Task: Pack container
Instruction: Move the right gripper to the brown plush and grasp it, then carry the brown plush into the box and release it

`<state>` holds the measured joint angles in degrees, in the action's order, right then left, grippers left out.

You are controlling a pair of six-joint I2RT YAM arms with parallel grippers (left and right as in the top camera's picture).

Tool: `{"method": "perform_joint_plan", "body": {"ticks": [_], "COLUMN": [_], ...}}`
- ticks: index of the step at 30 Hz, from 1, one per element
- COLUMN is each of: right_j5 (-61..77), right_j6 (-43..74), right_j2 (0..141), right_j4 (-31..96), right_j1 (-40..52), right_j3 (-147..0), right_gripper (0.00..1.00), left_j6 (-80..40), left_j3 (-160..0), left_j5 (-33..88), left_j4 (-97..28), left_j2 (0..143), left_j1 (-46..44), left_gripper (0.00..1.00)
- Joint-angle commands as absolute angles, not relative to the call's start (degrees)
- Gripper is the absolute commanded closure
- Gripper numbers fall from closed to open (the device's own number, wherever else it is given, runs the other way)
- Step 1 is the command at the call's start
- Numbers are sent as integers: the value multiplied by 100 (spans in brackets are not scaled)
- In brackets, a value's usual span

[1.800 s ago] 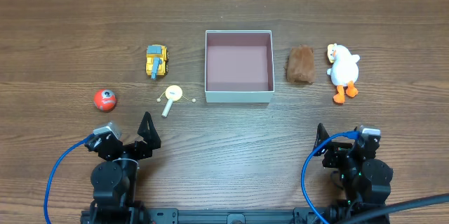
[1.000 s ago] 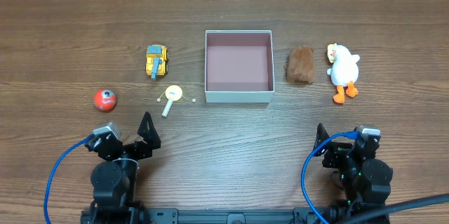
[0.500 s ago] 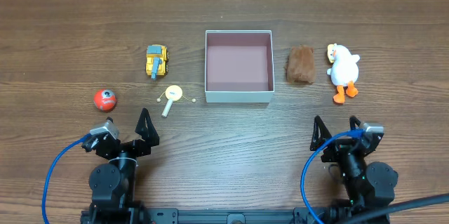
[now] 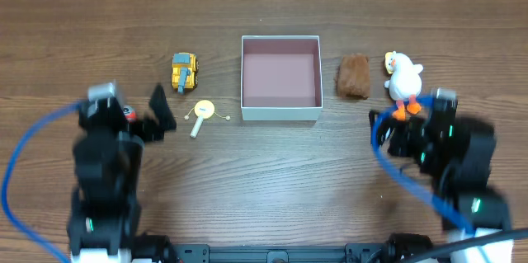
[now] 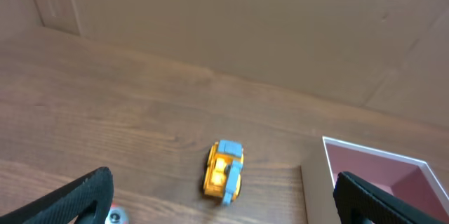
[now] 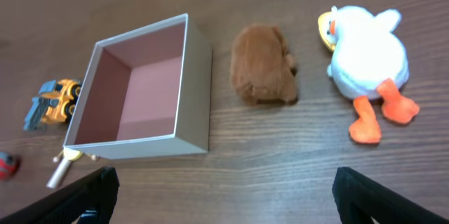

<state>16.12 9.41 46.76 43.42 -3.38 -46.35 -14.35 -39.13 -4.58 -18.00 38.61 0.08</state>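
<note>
container (image 4: pixel 280 77) sits at the middle of the wooden table (image 4: pixel 264 172), square and shallow, its white walls upright and its dull pinkish floor bare; we see nothing inside it. to its left, well apart, a yellow toy truck (image 4: pixel 184 72) with a blue part stands on the wood, and nearer the front a small cream rattle on a stick (image 4: pixel 202 113) lies just off the box's front left corner. a red ball (image 4: pixel 128 113) shows only in part, right by the left arm. to the right of the box lies a brown plush (image 4: pixel 354 76), near the wall but not touching it, and just beyond that a white duck plush (image 4: pixel 403 77) with orange feet. our left gripper (image 4: pixel 142 108) hovers over the table between ball and rattle, jaws spread wide with nothing between them; its wrist view looks towards the truck and the box's left corner. our right gripper (image 6: pixel 224 182) hangs in front of the duck's feet, jaws likewise spread wide and holding nothing. both arms look blurred from overhead.
</note>
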Motion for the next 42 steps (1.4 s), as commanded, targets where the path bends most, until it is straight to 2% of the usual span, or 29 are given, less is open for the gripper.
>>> {"method": "perform_joint_plan", "body": {"ticks": [1, 4, 8, 11, 13, 19, 29, 31, 33, 35, 37, 39, 42], "right_j5": [1509, 1505, 1452, 191, -217, 812, -145, -150, -141, -145, -148, -150, -152], "right_j6": [777, 698, 410, 353, 340, 318, 1074, 1162, 1253, 1358, 1358, 1356, 1380], "right_j2": [6246, 7596, 8680, 9172, 9382, 9985, 11207, 11583, 11743, 11850, 11841, 11710, 11312], "right_j4": [5111, 5948, 6241, 6119, 6058, 5540, 4901, 4890, 4904, 4954, 4976, 4982, 5142], "right_j1": [-349, -327, -84, 390, 589, 722, 705, 701, 701, 701, 701, 701, 703], "right_j3": [-6252, -7596, -8593, -8816, -8816, -8814, -8814, -8814, -8814, -8814, -8816, -8816, -8892], "right_gripper": [0, 0, 0, 0, 0, 0, 2, 16, 25, 54, 72, 94, 96], "left_j6": [-1194, -1151, -1155, -1155, -1155, -1155, -1155, -1155, -1155, -1155, -1155, -1155, -1155], "left_j3": [-5194, -6189, -6991, -7273, -7273, -7271, -7271, -7271, -7271, -7271, -7271, -7271, -7271], "left_j5": [-368, -67, 338, 373, 370, 366, 368, 368, 366, 366, 366, 366, 366], "left_j4": [-2150, -2534, -2770, -2829, -2856, -3039, -3310, -3457, -3542, -3625, -3662, -3710, -3730], "left_j2": [5487, 6761, 7822, 8364, 8462, 8514, 8514, 8514, 8514, 8514, 8514, 8514, 8514], "left_j1": [1, 8, 8, 8, 8, 8, 8, 8, 8, 8, 8, 8, 8], "left_gripper": [0, 0, 0, 0, 0, 0, 0, 0, 0, 0, 0, 0, 0]}}
